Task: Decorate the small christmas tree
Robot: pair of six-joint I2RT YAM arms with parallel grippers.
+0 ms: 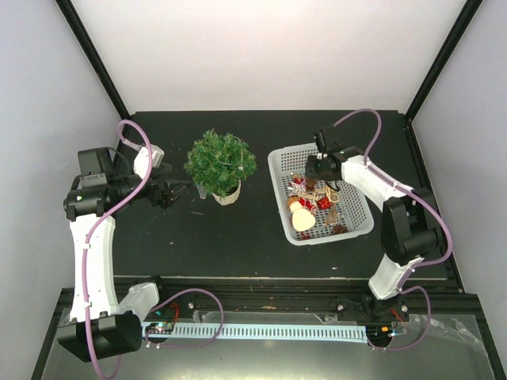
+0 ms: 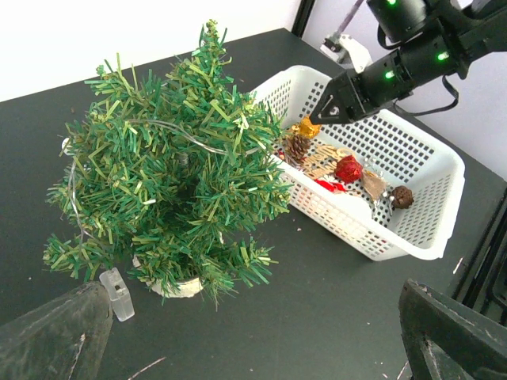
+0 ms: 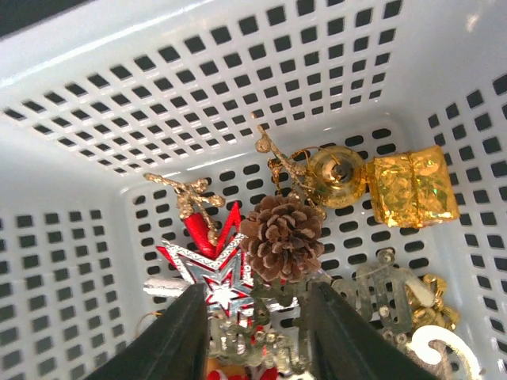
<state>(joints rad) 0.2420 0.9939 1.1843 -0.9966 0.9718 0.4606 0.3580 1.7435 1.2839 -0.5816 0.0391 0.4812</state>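
The small christmas tree point(image 1: 220, 162) stands in its white pot point(image 1: 226, 195) at mid-table; the left wrist view shows the small christmas tree point(image 2: 166, 174) with a thin wire looped through its sprigs. My left gripper point(image 1: 184, 191) hovers just left of it, open and empty, and its fingers point(image 2: 55, 336) frame the bottom of that view. My right gripper point(image 1: 315, 176) reaches down into the white basket point(image 1: 277, 178). Its jaws point(image 3: 253, 332) are opening over a silver glitter ornament point(image 3: 257, 336), between a red-and-silver star point(image 3: 214, 269) and a pine cone point(image 3: 281, 237).
The basket point(image 3: 158, 103) also holds a gold bauble point(image 3: 337, 174), a gold gift box point(image 3: 416, 186), a red ornament point(image 2: 347, 169) and several others. A small clear plastic block point(image 2: 116, 293) lies by the pot. Black frame posts stand at the table's back corners.
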